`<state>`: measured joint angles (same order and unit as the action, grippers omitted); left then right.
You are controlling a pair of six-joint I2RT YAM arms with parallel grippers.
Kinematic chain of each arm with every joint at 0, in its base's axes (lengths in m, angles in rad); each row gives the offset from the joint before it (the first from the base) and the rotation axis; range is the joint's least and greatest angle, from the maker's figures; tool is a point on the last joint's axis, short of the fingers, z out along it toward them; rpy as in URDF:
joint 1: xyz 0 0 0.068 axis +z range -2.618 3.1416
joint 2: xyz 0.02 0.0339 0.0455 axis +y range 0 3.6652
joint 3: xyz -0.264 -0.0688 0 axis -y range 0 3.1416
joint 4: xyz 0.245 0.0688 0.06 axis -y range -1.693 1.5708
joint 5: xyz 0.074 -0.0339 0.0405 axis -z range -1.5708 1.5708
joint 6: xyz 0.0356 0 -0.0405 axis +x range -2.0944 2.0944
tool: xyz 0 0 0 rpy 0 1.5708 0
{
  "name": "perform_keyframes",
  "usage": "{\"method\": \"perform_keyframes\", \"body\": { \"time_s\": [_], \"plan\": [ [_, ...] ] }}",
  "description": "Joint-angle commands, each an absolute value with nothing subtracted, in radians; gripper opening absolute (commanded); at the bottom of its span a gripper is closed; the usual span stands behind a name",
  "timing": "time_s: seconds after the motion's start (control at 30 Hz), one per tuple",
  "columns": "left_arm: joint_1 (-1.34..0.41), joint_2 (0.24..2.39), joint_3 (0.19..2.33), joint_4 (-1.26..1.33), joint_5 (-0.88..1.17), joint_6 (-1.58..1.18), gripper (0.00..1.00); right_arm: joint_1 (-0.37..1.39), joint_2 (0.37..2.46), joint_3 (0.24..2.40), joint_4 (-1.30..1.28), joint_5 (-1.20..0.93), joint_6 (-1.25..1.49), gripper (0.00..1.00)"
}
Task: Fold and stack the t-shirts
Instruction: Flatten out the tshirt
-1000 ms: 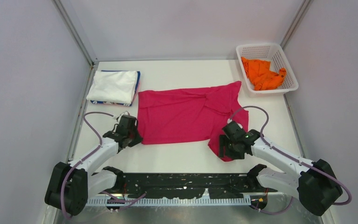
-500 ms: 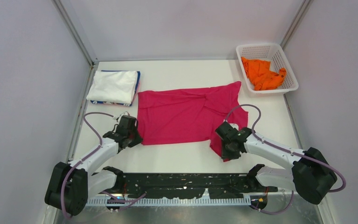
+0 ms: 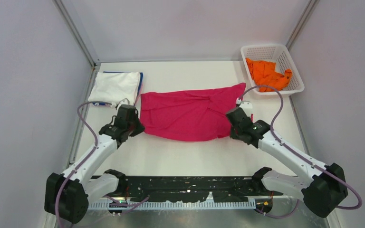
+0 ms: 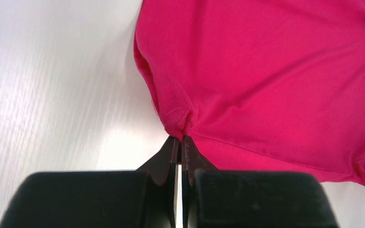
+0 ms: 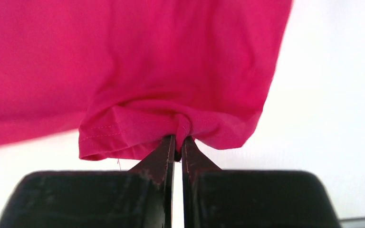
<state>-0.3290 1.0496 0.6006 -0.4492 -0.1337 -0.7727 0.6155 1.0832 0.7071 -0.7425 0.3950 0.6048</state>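
Orange shirt (image 3: 267, 75) in basket (image 3: 261, 51), white stack (image 3: 116, 87)

I found the magenta t-shirt (image 3: 185, 116) lying crosswise on the tabletop (image 3: 185, 156). My left jaws stood at its near-left corner and my right jaws at its near-right corner. A white t-shirt (image 3: 116, 87) lay folded at the far left, with coloured edges showing beneath it. An orange t-shirt (image 3: 266, 73) lay crumpled in the white basket (image 3: 295, 71) at the far right.

White arms (image 3: 91, 159), black joints (image 3: 78, 183); purple cables (image 3: 281, 99).
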Motion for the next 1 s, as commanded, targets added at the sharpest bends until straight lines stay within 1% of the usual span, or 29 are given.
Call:
{"method": "perform_keyframes", "body": {
  "time_s": [0.0, 0.17, 0.43, 0.63, 0.87, 0.97],
  "plan": [
    [-0.329, 0.988, 0.781, -0.493, -0.221, -0.715, 0.0, 0.545, 0.981, 0.856, -0.636, 0.579, 0.518, 0.05],
    [-0.328, 0.938, 0.943, -0.516, -0.247, -0.681, 0.0, 0.503, 0.873, 0.997, -0.557, 0.667, 0.379, 0.05],
    [-0.33, 0.84, 1.192, -0.491, -0.26, -0.612, 0.0, 0.502, 0.745, 1.225, -0.48, 0.707, 0.146, 0.05],
    [-0.33, 0.749, 1.286, -0.459, -0.198, -0.573, 0.0, 0.502, 0.646, 1.375, -0.472, 0.579, 0.03, 0.05],
    [-0.329, 0.599, 1.385, -0.469, -0.121, -0.556, 0.0, 0.501, 0.636, 1.634, -0.591, 0.425, -0.043, 0.05],
    [-0.329, 0.551, 1.428, -0.482, -0.099, -0.548, 0.0, 0.502, 0.631, 1.747, -0.64, 0.3, -0.049, 0.05]
  ]
}}
